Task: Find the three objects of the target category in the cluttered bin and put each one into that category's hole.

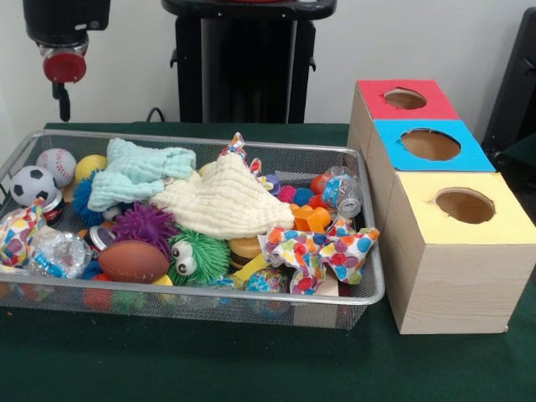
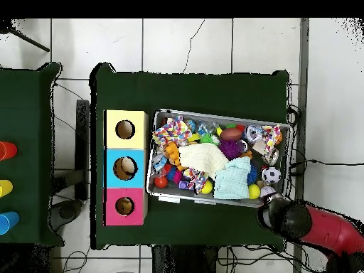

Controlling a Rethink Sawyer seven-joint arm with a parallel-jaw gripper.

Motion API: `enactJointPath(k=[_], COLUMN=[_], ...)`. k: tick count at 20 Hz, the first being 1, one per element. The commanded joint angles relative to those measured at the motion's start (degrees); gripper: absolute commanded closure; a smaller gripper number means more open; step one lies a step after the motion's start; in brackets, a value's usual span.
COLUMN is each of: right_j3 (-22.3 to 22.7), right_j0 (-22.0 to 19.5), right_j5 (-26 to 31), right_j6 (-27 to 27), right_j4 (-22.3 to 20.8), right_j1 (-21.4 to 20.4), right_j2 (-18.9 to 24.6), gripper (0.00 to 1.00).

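The cluttered bin [image 1: 209, 142], a silver wire-mesh basket, sits on the green table, piled with toys; it also shows in the overhead view [image 2: 220, 115]. In it lie a cream cloth [image 1: 226, 201], a teal cloth [image 1: 138, 172], a brown football [image 1: 132, 261], a green fuzzy toy with eyes [image 1: 201, 251], a purple spiky ball [image 1: 144, 224], a soccer ball [image 1: 32, 182], a baseball [image 1: 57, 163] and a polka-dot cloth [image 1: 322, 251]. Beside the bin stand a red-topped box [image 1: 381, 105], a blue-topped box [image 1: 394, 155] and a yellow-topped box [image 1: 494, 222], each with a round hole. My gripper [image 1: 63, 102] hangs above the bin's far left corner, holding nothing that shows; in the overhead view it [image 2: 274, 210] is just outside the bin's bottom right corner.
The robot's black pedestal [image 1: 247, 59] stands behind the bin. In the overhead view a second green table at the left edge carries a red cup [image 2: 6, 151], a yellow cup [image 2: 4, 188] and a blue cup [image 2: 6, 222]. Cables lie on the tiled floor.
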Motion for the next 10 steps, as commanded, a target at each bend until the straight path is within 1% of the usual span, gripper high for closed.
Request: enactJointPath(k=[1, 4, 10], right_j3=[-6.5, -7.8, -8.9], right_j0=[-1.6, -1.5, -0.2], right_j5=[0.7, 0.4, -0.4], right_j6=[-15.6, -14.6, -11.4], right_j4=[-3.2, -3.5, -4.0], right_j1=[2.4, 3.5, 5.0], right_j2=[10.0, 10.8, 10.7], gripper=[0.0, 0.0, 0.0])
